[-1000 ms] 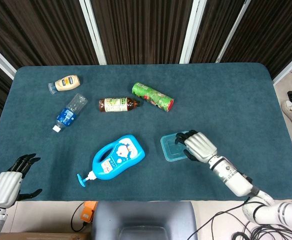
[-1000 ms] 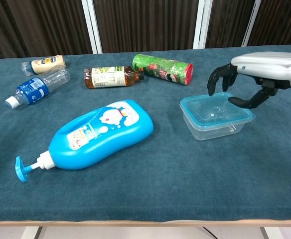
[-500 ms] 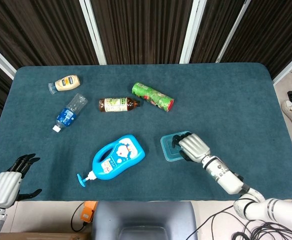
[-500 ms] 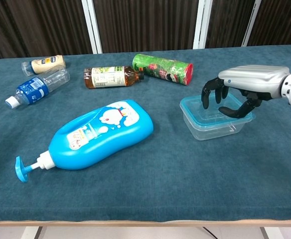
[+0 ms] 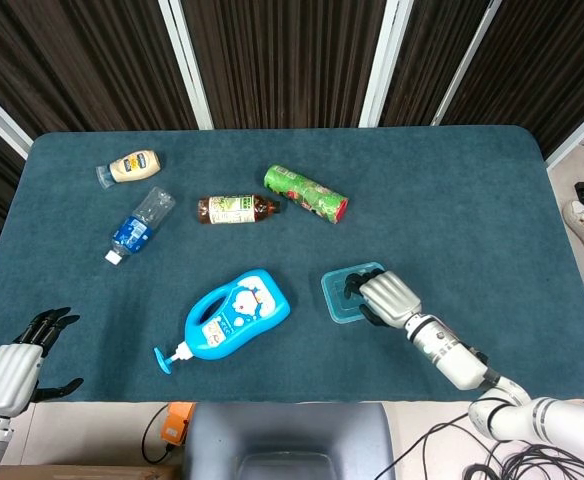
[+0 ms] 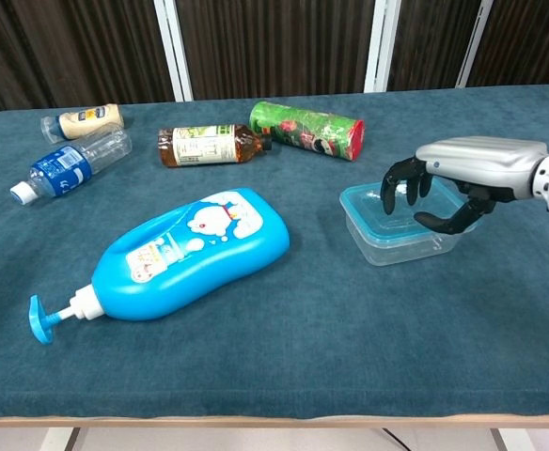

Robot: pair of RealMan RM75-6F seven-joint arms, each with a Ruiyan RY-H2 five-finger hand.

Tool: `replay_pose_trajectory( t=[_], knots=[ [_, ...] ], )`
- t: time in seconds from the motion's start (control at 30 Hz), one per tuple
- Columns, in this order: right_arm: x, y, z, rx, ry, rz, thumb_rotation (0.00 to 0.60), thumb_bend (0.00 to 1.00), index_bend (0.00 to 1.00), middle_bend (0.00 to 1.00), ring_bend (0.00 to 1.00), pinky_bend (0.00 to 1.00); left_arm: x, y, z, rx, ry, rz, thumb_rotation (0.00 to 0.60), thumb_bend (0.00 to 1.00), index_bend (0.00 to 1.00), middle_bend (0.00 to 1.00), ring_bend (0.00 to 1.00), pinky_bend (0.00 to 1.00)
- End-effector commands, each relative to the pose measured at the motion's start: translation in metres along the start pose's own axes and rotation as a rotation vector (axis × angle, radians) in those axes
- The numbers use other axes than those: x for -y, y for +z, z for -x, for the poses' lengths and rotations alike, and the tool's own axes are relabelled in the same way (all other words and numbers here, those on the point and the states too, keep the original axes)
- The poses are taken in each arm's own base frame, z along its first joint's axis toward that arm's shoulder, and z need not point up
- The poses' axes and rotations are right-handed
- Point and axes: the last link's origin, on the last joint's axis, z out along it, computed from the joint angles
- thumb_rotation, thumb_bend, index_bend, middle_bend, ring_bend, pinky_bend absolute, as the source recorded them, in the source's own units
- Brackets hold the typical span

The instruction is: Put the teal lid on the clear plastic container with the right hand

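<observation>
Both hands grip nothing: right hand (image 6: 444,188) presses curled fingers on teal lid (image 6: 368,200) atop clear plastic container (image 6: 397,246); left hand (image 5: 17,365) spread open.

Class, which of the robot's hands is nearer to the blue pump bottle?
The right hand, on the lidded container to the right of the pump bottle. The left hand hangs off the table's near-left corner, farther away.

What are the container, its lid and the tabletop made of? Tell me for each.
Container: clear, glossy plastic by the look; the cloth shows through its walls.
Lid: translucent teal plastic, likely slightly flexible; it has a raised rim and sits on the container under the right hand.
Tabletop: covered in matte, dark teal cloth, felt-like or short-pile; no sheen. What lies beneath is hidden.
</observation>
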Motion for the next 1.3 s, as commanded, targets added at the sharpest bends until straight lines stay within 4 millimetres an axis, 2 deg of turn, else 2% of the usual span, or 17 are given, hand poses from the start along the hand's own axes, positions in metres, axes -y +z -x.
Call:
replay_pose_trajectory(
  t=[0.03, 0.47, 0.83, 0.93, 1.0, 1.1, 1.3],
  knots=[
    [-0.003, -0.001, 0.003, 0.010, 0.002, 0.004, 0.600, 0.65, 0.51, 0.38, 0.41, 0.44, 0.000, 0.000, 0.000, 0.000, 0.000, 0.000, 0.600, 0.34, 0.20, 0.10, 0.10, 0.39],
    [-0.010, -0.005, 0.008, 0.013, 0.020, 0.007, 0.600, 0.65, 0.51, 0.38, 0.41, 0.44, 0.000, 0.000, 0.000, 0.006, 0.000, 0.000, 0.600, 0.34, 0.20, 0.10, 0.10, 0.39],
    [-0.006, -0.009, -0.008, -0.094, 0.065, -0.031, 0.600, 0.65, 0.50, 0.38, 0.41, 0.43, -0.001, 0.000, 0.000, 0.006, 0.000, 0.002, 0.600, 0.34, 0.20, 0.10, 0.10, 0.39],
    [-0.001, -0.012, -0.013, -0.104, 0.067, -0.061, 0.600, 0.65, 0.50, 0.38, 0.41, 0.43, -0.001, 0.000, 0.000, 0.006, 0.001, 0.003, 0.600, 0.34, 0.20, 0.10, 0.10, 0.39],
    [0.001, -0.022, -0.013, -0.076, 0.072, -0.078, 0.600, 0.65, 0.50, 0.38, 0.41, 0.43, -0.001, 0.000, 0.001, 0.007, 0.002, 0.003, 0.600, 0.34, 0.20, 0.10, 0.10, 0.39],
    [0.009, -0.020, -0.017, -0.092, 0.073, -0.102, 0.600, 0.65, 0.50, 0.38, 0.41, 0.43, -0.001, 0.000, 0.001, 0.008, 0.002, 0.003, 0.600, 0.34, 0.20, 0.10, 0.10, 0.39],
    [0.025, -0.018, -0.012, -0.086, 0.086, -0.147, 0.600, 0.65, 0.50, 0.38, 0.41, 0.43, 0.000, 0.000, 0.000, 0.005, -0.002, 0.001, 0.600, 0.34, 0.20, 0.10, 0.10, 0.39]
  ],
)
